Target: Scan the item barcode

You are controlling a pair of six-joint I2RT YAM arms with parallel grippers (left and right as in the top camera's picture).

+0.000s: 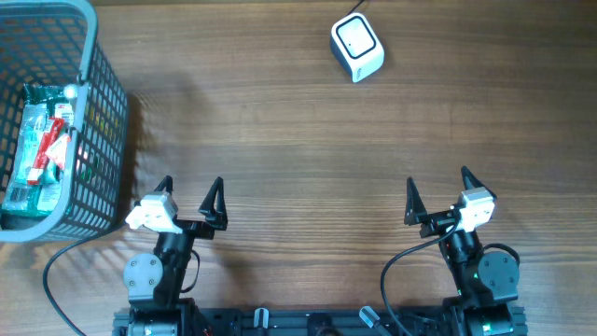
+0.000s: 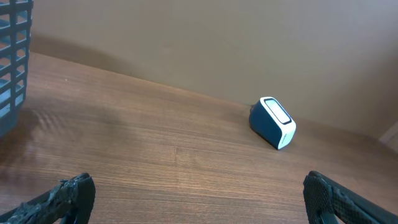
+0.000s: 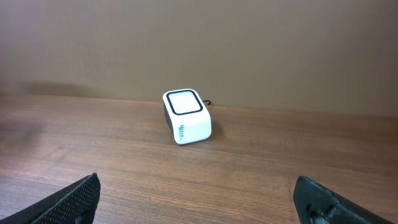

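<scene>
A white barcode scanner (image 1: 356, 47) with a dark base sits at the far middle-right of the wooden table; it also shows as the scanner (image 2: 272, 122) in the left wrist view and the scanner (image 3: 186, 116) in the right wrist view. Green and red packaged items (image 1: 39, 145) lie inside a grey mesh basket (image 1: 104, 103) at the left. My left gripper (image 1: 191, 189) stands open near the front edge, just right of the basket, empty. My right gripper (image 1: 437, 184) stands open at the front right, also empty. Both are far from the scanner.
The basket's wall (image 2: 13, 62) fills the left edge of the left wrist view. A black cable (image 1: 58, 271) trails by the left arm's base. Bare wood lies between the grippers and the scanner.
</scene>
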